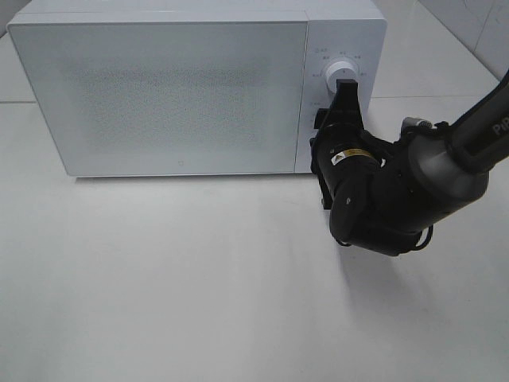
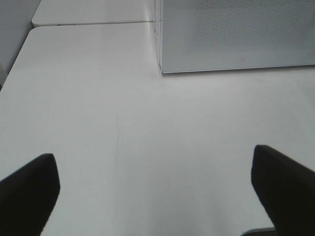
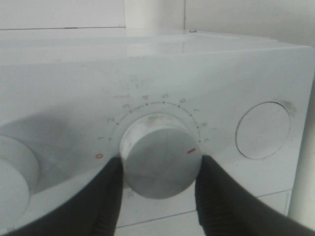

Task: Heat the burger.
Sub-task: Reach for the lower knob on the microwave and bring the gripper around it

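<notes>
Squarely, the right end effector (image 3: 158, 172) faced the microwave (image 1: 159, 95) front — black fingers (image 3: 103, 196) clamped on its smooth round white dial (image 3: 157, 152); the left end effector (image 2: 155, 191) gaped wide.

Smooth white table (image 1: 199, 302); standing on it, toward the back, a white microwave (image 1: 159, 87) with door closed.

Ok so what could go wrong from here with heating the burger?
The right claw pinches the numbered dial, whose red mark sits near nine; turning it further could overheat the burger. The fingers touch only part of the dial's sides, so they may slip. The microwave door is shut and opaque, so whether the burger is inside cannot be confirmed.
</notes>
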`<control>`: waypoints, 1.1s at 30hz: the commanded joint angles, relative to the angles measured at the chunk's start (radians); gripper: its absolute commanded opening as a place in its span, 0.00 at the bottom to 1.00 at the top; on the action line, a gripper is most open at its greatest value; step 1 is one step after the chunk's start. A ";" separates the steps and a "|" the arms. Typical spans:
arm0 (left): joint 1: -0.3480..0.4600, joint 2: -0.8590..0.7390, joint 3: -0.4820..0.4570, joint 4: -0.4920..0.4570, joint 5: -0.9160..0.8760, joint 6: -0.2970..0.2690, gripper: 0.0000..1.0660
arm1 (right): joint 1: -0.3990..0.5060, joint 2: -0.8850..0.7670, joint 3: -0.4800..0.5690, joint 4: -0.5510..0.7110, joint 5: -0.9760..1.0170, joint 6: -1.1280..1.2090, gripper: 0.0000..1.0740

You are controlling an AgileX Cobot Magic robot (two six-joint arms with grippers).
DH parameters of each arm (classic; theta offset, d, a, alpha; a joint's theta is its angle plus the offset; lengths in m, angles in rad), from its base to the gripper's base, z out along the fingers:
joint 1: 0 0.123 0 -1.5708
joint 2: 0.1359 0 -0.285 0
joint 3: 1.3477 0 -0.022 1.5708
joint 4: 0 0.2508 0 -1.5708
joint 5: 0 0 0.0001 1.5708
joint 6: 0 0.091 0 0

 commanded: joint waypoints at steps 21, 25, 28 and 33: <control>0.005 -0.017 0.004 -0.008 -0.007 -0.002 0.92 | -0.033 -0.024 -0.017 0.133 -0.273 -0.048 0.40; 0.005 -0.017 0.004 -0.008 -0.007 -0.002 0.92 | -0.033 -0.024 -0.017 0.145 -0.273 -0.068 0.50; 0.005 -0.017 0.004 -0.008 -0.007 -0.002 0.92 | -0.033 -0.024 -0.017 0.148 -0.273 -0.092 0.59; 0.005 -0.017 0.004 -0.008 -0.007 -0.002 0.92 | -0.032 -0.024 -0.011 0.102 -0.253 -0.114 0.65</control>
